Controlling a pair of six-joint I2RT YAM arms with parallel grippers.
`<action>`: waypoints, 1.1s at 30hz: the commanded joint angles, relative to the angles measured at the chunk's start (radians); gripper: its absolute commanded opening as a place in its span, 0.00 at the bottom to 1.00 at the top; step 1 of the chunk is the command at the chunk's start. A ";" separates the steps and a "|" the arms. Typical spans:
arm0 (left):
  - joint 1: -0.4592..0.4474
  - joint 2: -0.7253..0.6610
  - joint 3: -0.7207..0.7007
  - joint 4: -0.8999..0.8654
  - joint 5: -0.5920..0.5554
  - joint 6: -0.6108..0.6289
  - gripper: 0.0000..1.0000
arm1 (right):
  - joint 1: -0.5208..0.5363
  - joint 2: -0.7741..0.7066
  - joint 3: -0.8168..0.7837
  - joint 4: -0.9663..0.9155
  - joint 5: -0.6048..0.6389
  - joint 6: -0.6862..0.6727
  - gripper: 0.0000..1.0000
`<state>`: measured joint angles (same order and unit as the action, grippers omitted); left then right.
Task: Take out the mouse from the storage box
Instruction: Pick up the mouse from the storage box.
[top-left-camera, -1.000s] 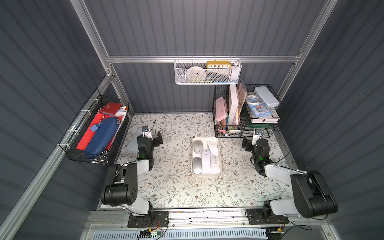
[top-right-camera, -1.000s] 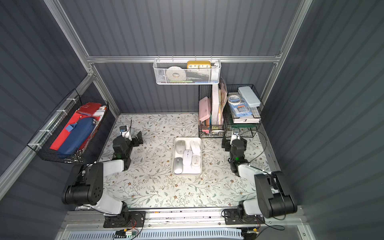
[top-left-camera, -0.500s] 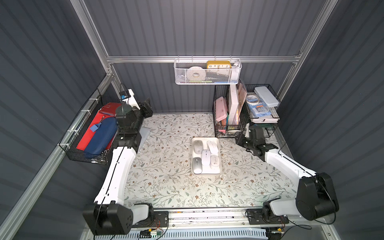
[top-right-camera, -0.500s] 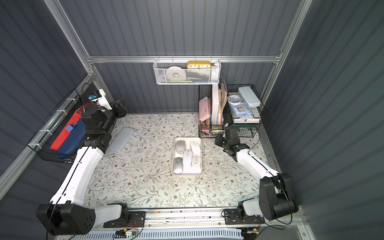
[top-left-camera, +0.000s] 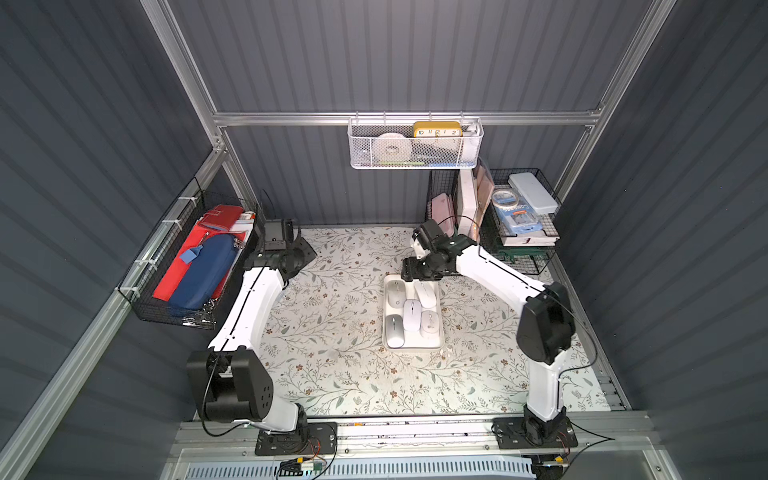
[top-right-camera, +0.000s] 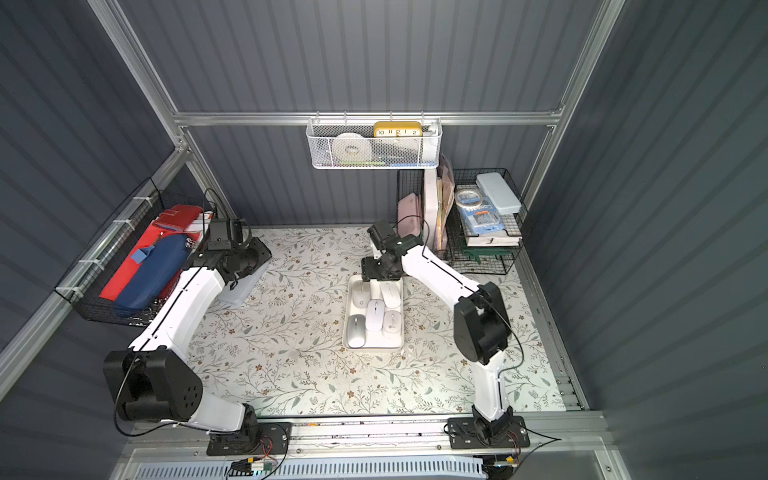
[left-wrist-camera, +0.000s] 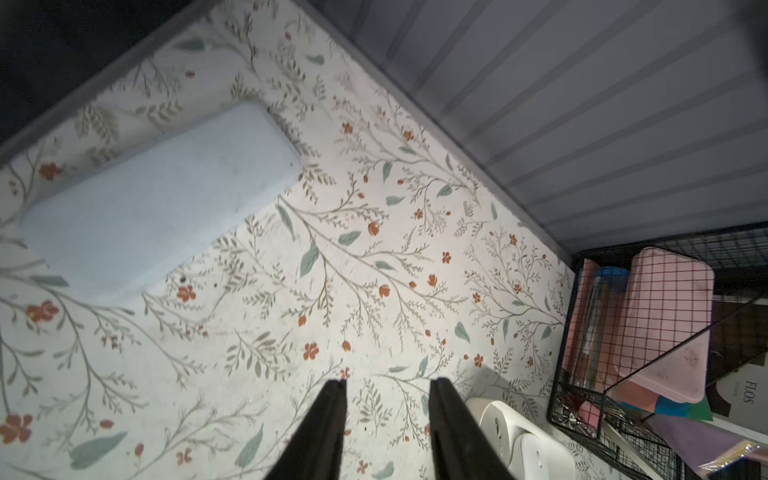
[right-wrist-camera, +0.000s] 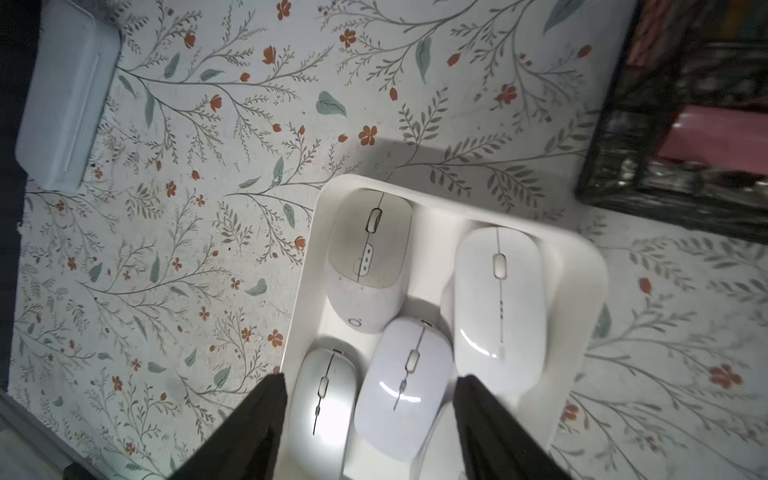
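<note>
We see two arms, the left arm (top-left-camera: 249, 307) and right arm (top-left-camera: 494, 270), each with smooth white link shells between bulky black joint housings (top-left-camera: 232, 386). Black base plates (top-left-camera: 295, 440) carry small screws (thin black cables (top-left-camera: 596, 353) trail alongside). The left hand (left-wrist-camera: 386, 380) and right hand (right-wrist-camera: 370, 378) have black tapered fingers (left-wrist-camera: 328, 428).

- Both top views: high, angled down, covering the whole worktop (top-left-camera: 332, 365).
- Left wrist: low, oblique across worktop toward back wall (left-wrist-camera: 582, 104).
- Right wrist: close above storage box (right-wrist-camera: 590, 282); left wrist catches its corner.
</note>
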<state>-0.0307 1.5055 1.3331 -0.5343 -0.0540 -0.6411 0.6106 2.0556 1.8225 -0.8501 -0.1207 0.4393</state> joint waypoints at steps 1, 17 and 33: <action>-0.009 -0.043 -0.082 -0.012 0.038 -0.067 0.39 | 0.056 0.067 0.071 -0.080 0.023 -0.003 0.71; -0.008 -0.109 -0.177 0.082 0.111 0.009 0.38 | 0.126 0.230 0.116 -0.065 0.149 0.045 0.79; -0.008 -0.097 -0.185 0.085 0.148 0.029 0.38 | 0.120 0.347 0.165 0.008 0.241 0.084 0.77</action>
<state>-0.0387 1.4193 1.1618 -0.4603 0.0807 -0.6395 0.7311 2.3581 1.9583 -0.8757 0.0776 0.5068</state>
